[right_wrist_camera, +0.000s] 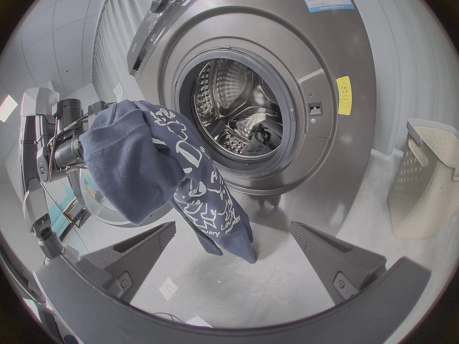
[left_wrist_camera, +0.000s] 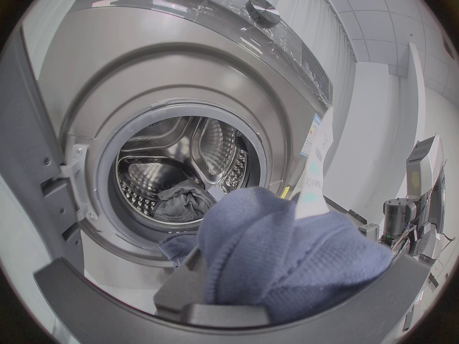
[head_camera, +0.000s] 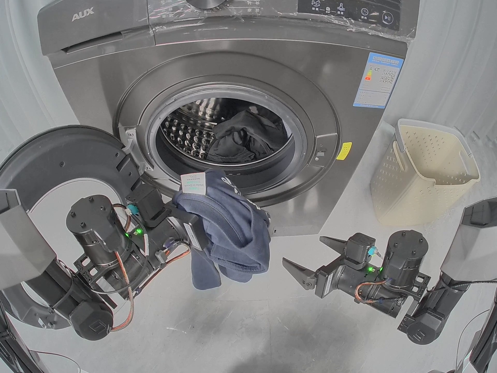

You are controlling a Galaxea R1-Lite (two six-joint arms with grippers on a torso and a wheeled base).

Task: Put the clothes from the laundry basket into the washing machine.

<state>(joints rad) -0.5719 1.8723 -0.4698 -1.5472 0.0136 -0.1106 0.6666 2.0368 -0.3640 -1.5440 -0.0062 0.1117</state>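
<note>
My left gripper (head_camera: pixel 199 224) is shut on a navy blue sweater (head_camera: pixel 233 229) with a white tag, held in the air just below and in front of the washing machine's open drum (head_camera: pixel 228 130). The sweater (left_wrist_camera: pixel 282 254) covers the fingers in the left wrist view, and the sweater (right_wrist_camera: pixel 158 163) hangs with white print showing in the right wrist view. A dark garment (head_camera: pixel 246 135) lies inside the drum. My right gripper (head_camera: pixel 313 260) stands open low on the right, nothing between its fingers (right_wrist_camera: pixel 138 249). The cream laundry basket (head_camera: pixel 424 169) stands right of the machine.
The machine's round door (head_camera: pixel 57 167) is swung open to the left, close behind my left arm. Grey floor (head_camera: pixel 259 317) stretches in front of the machine. White curtain walls flank both sides.
</note>
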